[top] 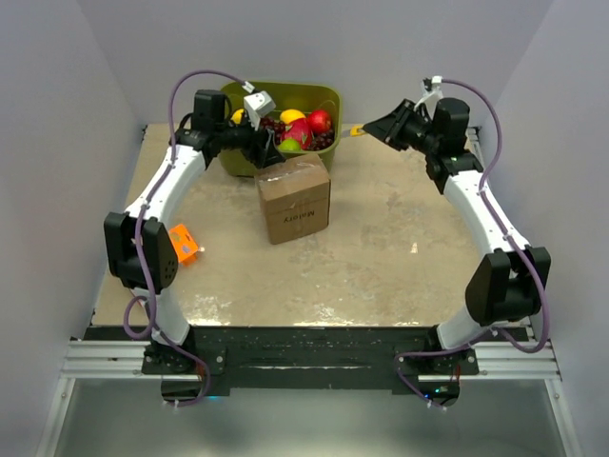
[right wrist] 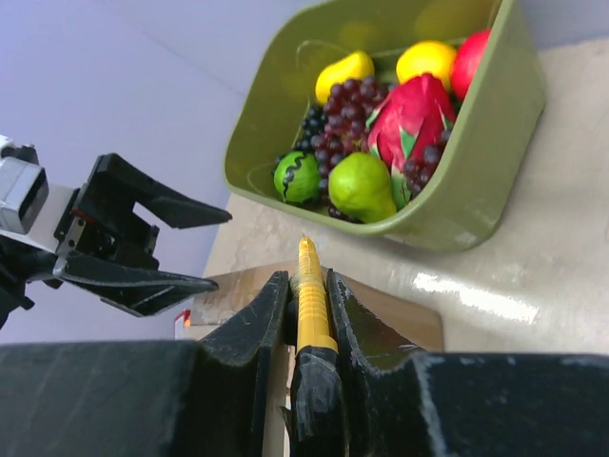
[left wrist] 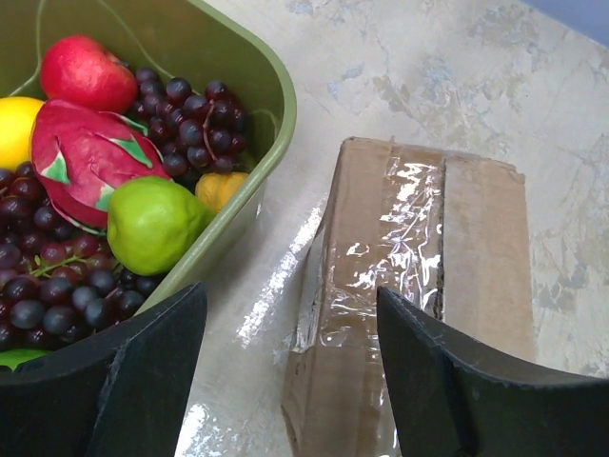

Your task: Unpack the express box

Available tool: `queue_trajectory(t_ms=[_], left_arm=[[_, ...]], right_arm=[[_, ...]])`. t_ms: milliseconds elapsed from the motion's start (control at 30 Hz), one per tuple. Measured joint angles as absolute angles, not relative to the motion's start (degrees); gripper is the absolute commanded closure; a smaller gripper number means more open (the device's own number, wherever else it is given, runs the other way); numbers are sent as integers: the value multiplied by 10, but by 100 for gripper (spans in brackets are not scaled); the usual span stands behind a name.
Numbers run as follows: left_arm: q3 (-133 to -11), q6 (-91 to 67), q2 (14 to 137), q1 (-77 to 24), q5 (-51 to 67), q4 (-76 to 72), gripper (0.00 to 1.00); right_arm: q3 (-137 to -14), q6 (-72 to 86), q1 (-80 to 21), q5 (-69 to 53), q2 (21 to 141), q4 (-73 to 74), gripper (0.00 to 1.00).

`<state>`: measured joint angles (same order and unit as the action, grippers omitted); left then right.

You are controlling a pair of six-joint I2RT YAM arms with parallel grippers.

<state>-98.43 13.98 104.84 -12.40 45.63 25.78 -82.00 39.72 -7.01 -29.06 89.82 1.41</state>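
The express box is a small brown taped carton in the middle of the table, just in front of the green bin. In the left wrist view it lies below my open fingers, its clear tape shining. My left gripper hovers open and empty over the box's far edge, next to the bin. My right gripper is at the back right, raised above the table, shut on a yellow cutter whose tip points toward the box.
An olive-green bin of fruit stands at the back centre, touching or nearly touching the box. An orange package lies at the left beside the left arm. Grey walls close in the left, right and back sides.
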Motion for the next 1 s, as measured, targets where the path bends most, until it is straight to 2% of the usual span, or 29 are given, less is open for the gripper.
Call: queue_trajectory(t_ms=[400,1000], left_arm=[[-978,136,1056,-129,456,256,32],[-952,124,1053,-133,460,239,36]], right_arm=[[-819,424,-95,-326,919,8,100],[-855,345,-145,-250,935,125,100]])
